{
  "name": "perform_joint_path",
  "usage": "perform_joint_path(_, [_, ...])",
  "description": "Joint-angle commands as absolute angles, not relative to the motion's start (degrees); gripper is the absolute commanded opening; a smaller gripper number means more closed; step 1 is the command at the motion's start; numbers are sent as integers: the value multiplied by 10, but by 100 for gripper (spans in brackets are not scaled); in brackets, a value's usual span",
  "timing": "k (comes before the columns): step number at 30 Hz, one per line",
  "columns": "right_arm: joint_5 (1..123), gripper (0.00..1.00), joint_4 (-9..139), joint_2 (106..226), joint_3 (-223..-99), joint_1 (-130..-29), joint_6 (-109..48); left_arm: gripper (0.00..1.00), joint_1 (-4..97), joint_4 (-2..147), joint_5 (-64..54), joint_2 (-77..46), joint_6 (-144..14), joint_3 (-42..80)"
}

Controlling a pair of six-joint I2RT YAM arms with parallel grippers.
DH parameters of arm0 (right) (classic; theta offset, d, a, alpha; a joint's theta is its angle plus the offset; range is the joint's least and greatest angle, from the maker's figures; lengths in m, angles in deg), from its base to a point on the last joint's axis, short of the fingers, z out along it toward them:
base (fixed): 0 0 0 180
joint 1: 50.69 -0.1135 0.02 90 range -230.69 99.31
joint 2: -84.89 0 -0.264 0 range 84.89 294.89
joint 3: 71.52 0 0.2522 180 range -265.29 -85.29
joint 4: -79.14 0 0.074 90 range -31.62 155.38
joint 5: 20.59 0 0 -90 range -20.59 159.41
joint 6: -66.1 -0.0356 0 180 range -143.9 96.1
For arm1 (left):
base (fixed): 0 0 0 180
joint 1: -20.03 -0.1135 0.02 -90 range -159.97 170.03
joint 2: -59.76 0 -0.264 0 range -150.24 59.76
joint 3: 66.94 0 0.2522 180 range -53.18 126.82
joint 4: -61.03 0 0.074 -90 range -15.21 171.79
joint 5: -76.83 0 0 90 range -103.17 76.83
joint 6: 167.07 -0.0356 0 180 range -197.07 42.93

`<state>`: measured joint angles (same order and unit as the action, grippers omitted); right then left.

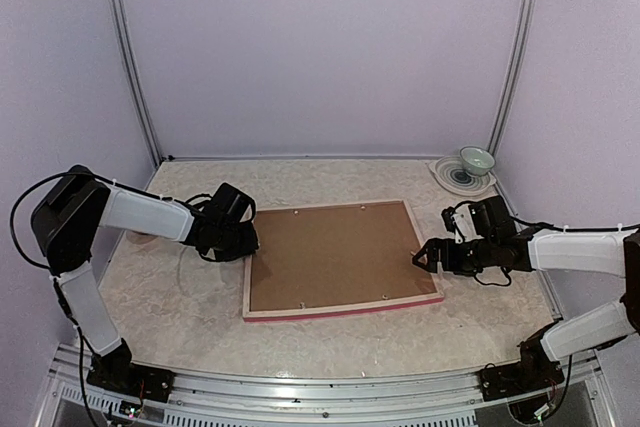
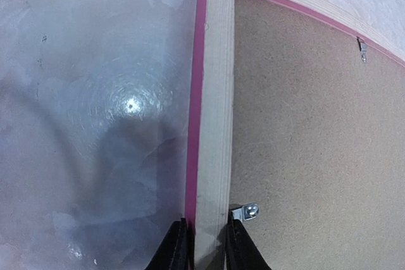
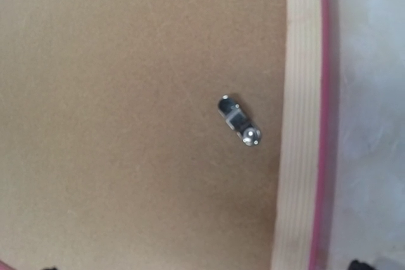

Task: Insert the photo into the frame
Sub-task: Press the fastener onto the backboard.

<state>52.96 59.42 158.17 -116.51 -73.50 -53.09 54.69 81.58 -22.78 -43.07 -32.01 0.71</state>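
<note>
- Pinching the left rail of the frame (image 1: 345, 309) with the left fingers (image 2: 174, 251), closed on the pale wood, one on the pink outer edge and one on the inner side.
- Sitting just beside a little metal clip (image 2: 245, 212) there, so taking care not to bump it.
- Lying flat and face down in the middle of the tabletop (image 1: 180, 317), with the pale wood back up and pink only along the edges.
- Filling the back of it: a plain brown backing board (image 1: 335, 252), pinned down by small clips around the rim.
- Not showing the photo anywhere. Maybe hiding under the board, but not being able to tell.
- Hanging at the right rail with the right fingers (image 1: 428, 255), spread wide and holding nothing, showing only as two dark tips at the bottom corners of the right wrist view, with a second clip (image 3: 240, 120) below.
- Standing far off at the back right corner: a small bowl (image 1: 476, 159) on a plate (image 1: 452, 179), well apart from the frame.
- Guessing about handling: stiff, hard, probably a bit heavy, maybe with glass inside, so breaking if dropped. Lifting best by the wooden rails on two sides, never by the board.
- Expecting a thin, light, bendy photo. Holding it by an edge and not creasing it.
</note>
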Motion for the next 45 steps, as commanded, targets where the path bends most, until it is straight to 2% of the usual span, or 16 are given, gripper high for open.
perform_joint_path(1, [528,99,596,1571,-1164,-730,-526,21,542,829,-232,-447,-316,-7])
perform_joint_path(5, [529,99,595,1570,-1164,-730,-524,21,542,829,-232,-444,-315,-8])
perform_joint_path(10, [533,99,587,1567,-1171,-729,-520,27,540,832,-234,-430,-314,-11])
perform_joint_path(17, [539,99,564,1572,-1210,-720,-502,30,532,847,-250,-387,-315,-10])
perform_joint_path(26, [588,99,528,1620,-1271,-716,-460,44,531,846,-261,-338,-327,-22])
perform_joint_path(34, [602,98,532,1648,-1279,-715,-454,59,531,821,-246,-319,-341,-47])
perform_joint_path(45, [625,91,537,1692,-1283,-715,-443,64,545,794,-227,-333,-350,-69])
